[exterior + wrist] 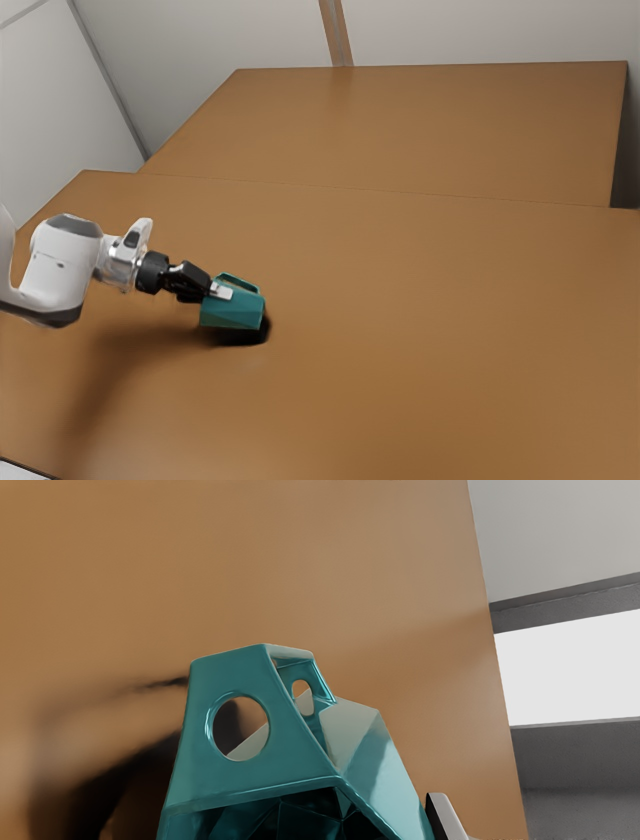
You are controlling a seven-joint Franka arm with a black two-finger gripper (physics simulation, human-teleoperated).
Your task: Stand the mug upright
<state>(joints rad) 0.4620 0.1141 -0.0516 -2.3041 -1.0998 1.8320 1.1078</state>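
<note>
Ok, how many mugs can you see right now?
1: the teal mug, tilted over the table, its mouth toward the gripper.

Exterior view: soft, even light; one broad, diffuse shadow across the tabletop (420, 300), lower left; a darker, tighter patch beneath the mug (232, 312). Wrist view: blurred dark shadow, lower left; pale sheen on the mug's faceted side; glaring white panel (570, 672), right edge, which was brightest.
</note>
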